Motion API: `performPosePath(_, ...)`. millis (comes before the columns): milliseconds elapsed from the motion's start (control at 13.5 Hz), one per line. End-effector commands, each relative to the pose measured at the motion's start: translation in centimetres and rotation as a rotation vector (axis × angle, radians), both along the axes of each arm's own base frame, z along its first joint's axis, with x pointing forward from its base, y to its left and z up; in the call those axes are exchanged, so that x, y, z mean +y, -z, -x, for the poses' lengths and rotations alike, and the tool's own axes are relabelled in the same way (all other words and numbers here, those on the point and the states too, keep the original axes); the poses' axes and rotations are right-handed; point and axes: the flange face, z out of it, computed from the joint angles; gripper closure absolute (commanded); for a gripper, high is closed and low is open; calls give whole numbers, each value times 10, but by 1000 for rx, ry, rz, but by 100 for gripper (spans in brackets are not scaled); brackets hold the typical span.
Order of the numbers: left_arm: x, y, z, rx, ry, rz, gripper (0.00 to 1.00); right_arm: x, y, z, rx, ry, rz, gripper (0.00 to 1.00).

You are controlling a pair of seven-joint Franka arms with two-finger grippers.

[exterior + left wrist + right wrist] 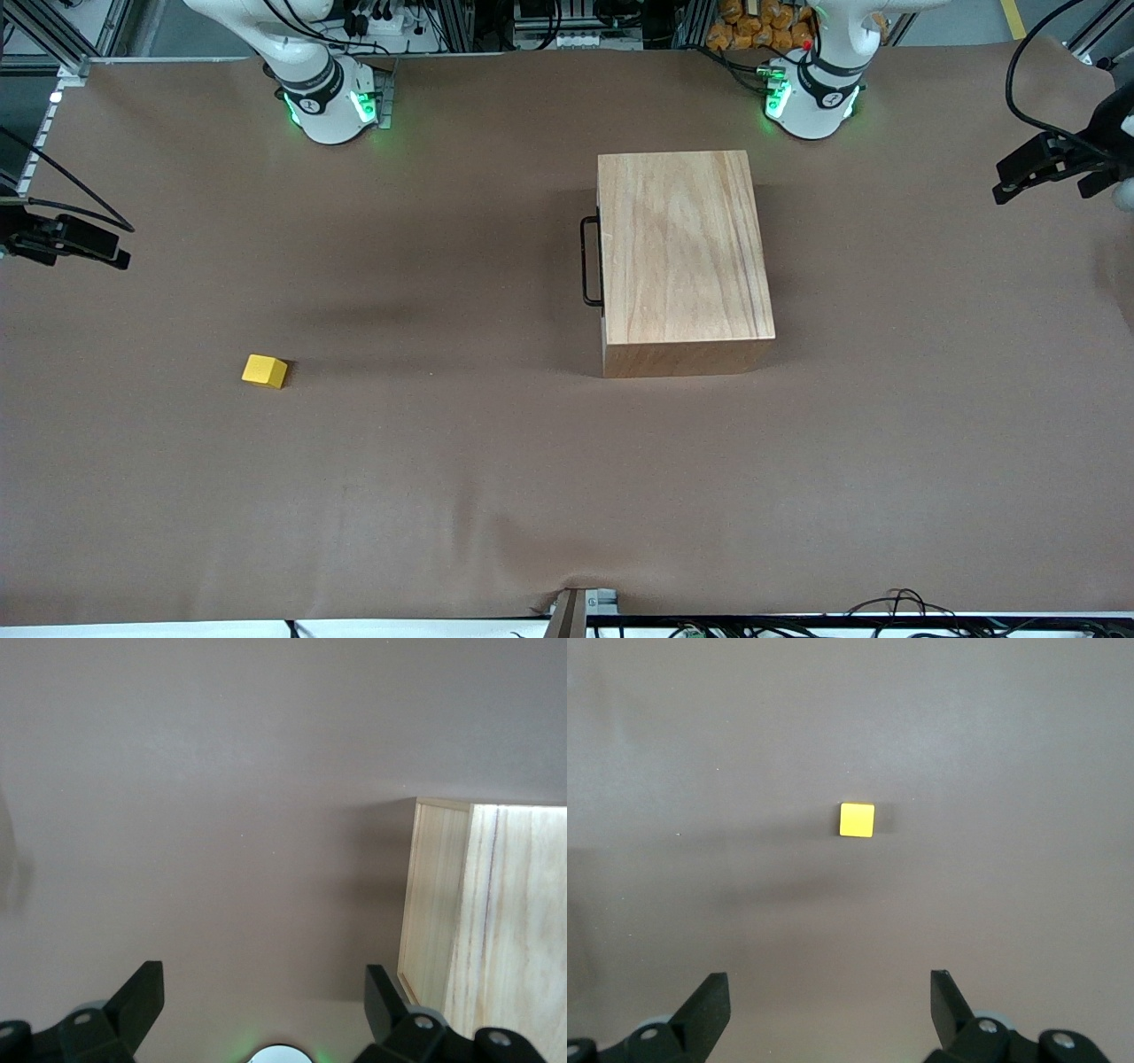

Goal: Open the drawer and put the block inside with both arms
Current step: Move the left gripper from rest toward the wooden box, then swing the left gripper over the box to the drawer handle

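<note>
The block (pixel 264 370) sat on the brown surface (pixel 443 496), toward the right arm's end, nearest the camera. The box (pixel 682 257) stood farther back, its drawer shut, handle (pixel 590 262) facing the block. The right pincer (pixel 830 1005) hung open over the block's end. The left pincer (pixel 263 1005) hung open beside the box.

Brown table (pixel 496 496), yellow block (pixel 264 370), wooden cabinet (pixel 680 257) resting on it

The light-wood box cabinet (pixel 483 904) is cut off by the left wrist view's edge, w/ its drawer front hidden in front view except the black U-shaped wire handle (pixel 590 262).
</note>
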Motion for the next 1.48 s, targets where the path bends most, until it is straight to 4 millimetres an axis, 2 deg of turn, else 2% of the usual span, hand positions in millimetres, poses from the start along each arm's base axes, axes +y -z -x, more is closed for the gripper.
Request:
performPosePath(0, -2, 1, 1, 31, 28, -7, 0, -2, -3, -3, 0, 8, -6, 0)
performPosePath(370, -6, 2, -7, 34, 56, -11, 0, -4, -3, -2, 3, 13, -6, 0)
performPosePath(444, -14, 5, -15, 38, 70, -8, 0, -4, -3, -2, 3, 11, -7, 0)
performPosePath(593, -44, 18, -20, 65, 111, -12, 0, -6, -3, -2, 3, 17, -7, 0)
performPosePath(741, -84, 43, -31, 100, 97, -22, 0, -8, -3, -2, 3, 19, -9, 0)
performPosePath(815, -110, 47, -36, 88, 68, -24, 0, -8, -2, -2, 6, 19, -9, 0)
performPosePath(1037, -200, 75, -54, 78, 16, -36, 0, -11, 3, -1, 18, 25, -11, 0)
performPosePath(1185, -258, 93, -55, 51, -7, -42, 0, -13, 3, -1, 17, 30, -12, 0)
performPosePath(1333, -303, 101, -50, -11, -35, -22, 0, -13, 3, -1, 17, 28, -12, 0)
performPosePath(1407, -329, 113, -46, -27, -29, -11, 0, -13, 3, -1, 17, 30, -12, 0)
